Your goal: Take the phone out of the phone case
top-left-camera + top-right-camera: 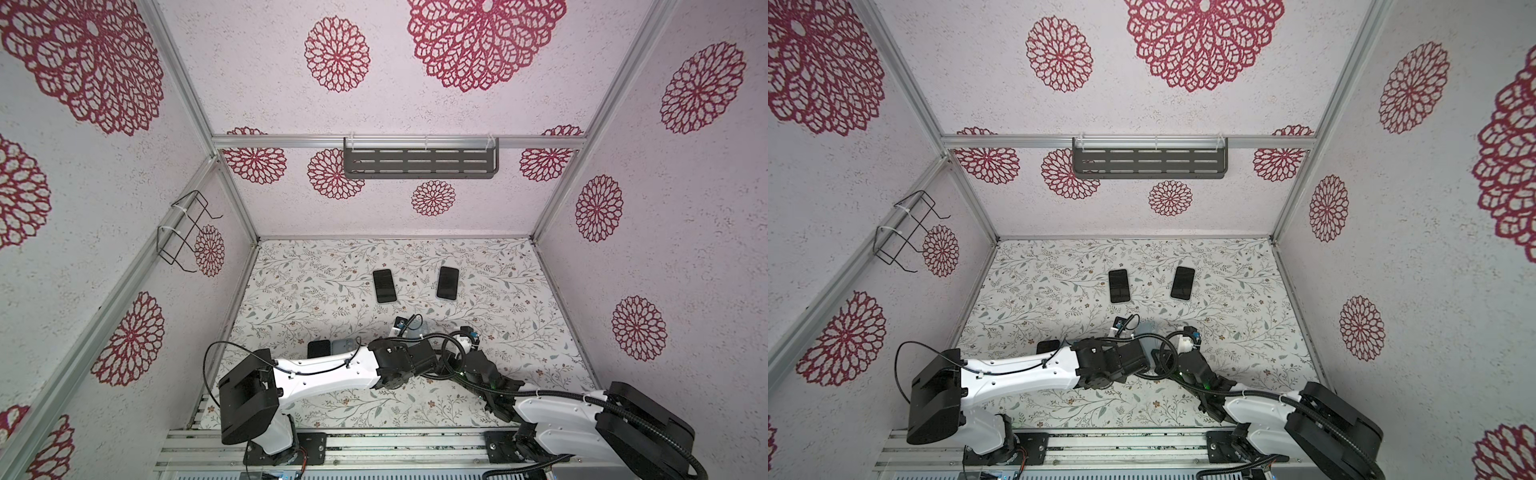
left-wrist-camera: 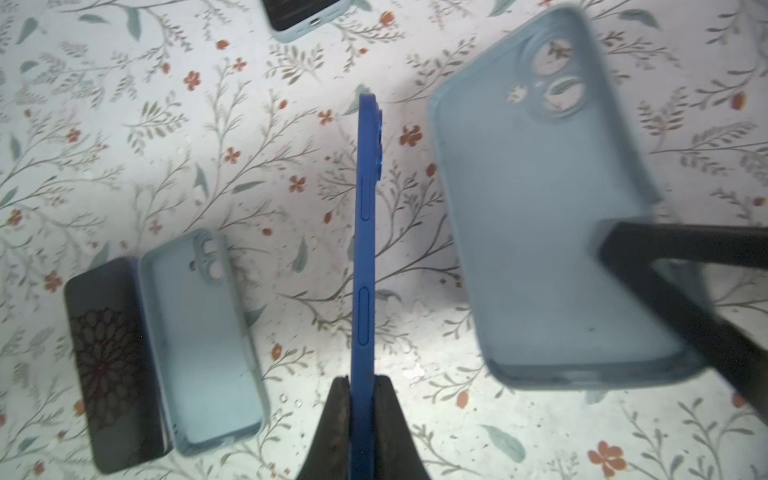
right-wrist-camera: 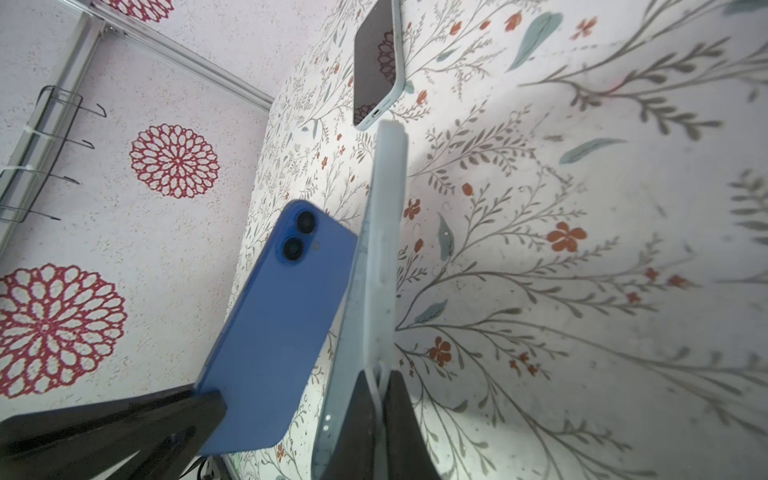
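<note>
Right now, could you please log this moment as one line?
left pincer: shut on blue phone | right pincer: shut on pale case | status: separated

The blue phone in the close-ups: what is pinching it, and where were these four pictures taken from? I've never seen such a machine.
It is a robot with two arms, left arm and right arm, each ending in a pincer. Two pictures look down from overhead; the two close-ups come from cameras on the wrists. The left pincer is shut on the blue phone, seen edge-on. The right pincer is shut on its pale case, already pulled off. On the flowered table lie a dark phone beside an empty case, and two more phones farther off.
</note>
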